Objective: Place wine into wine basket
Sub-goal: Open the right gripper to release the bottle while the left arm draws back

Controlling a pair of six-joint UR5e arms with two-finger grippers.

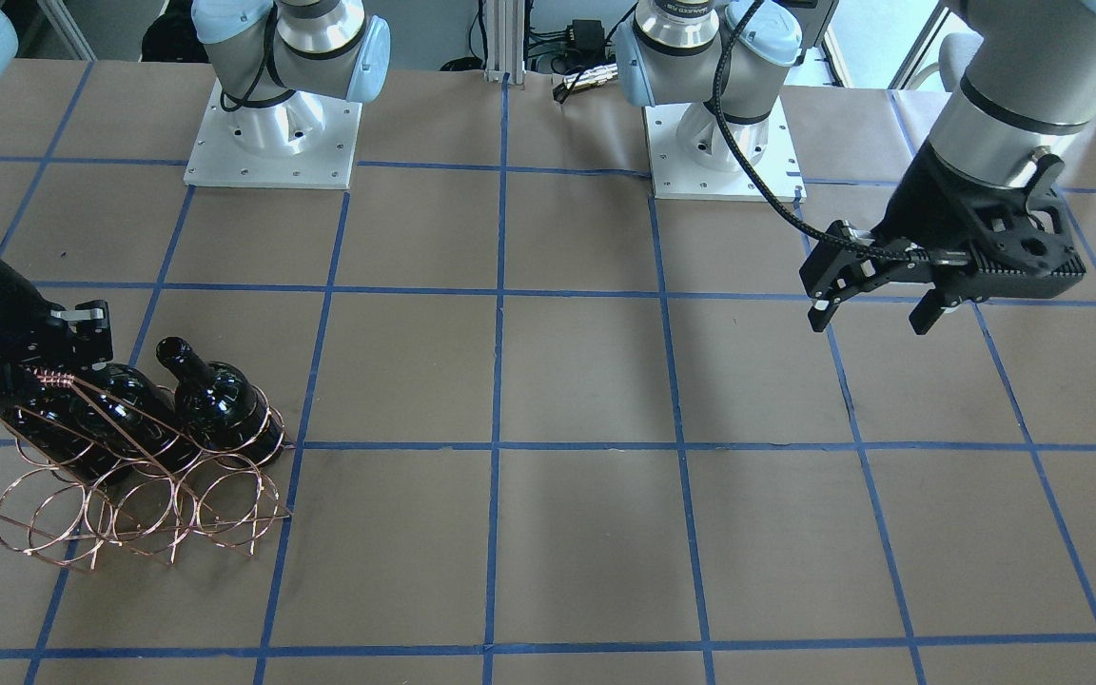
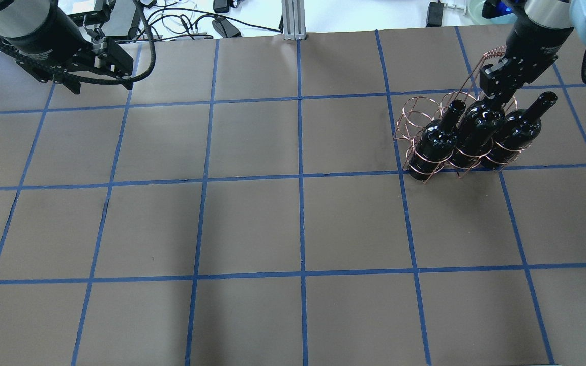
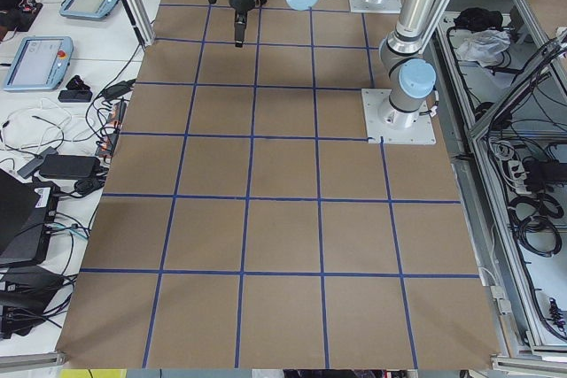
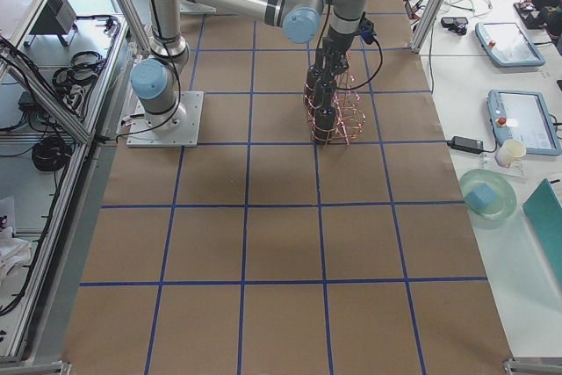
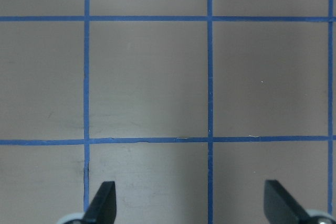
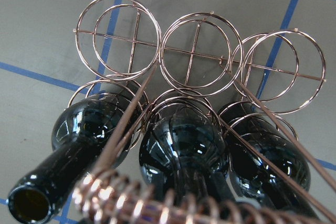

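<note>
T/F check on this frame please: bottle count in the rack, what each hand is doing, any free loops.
1. Three wine bottles sit in the wine basket. True.
2. The left hand grips a bottle. False: it is open and empty, over bare table.
3. Every loop of the basket is filled. False: one row of three loops is empty.
4. The right hand is at the middle bottle's neck, beside the coiled handle. True; whether it is clamped on the neck cannot be told.
5. A bottle lies on the table outside the basket. False: all three are in loops.
</note>
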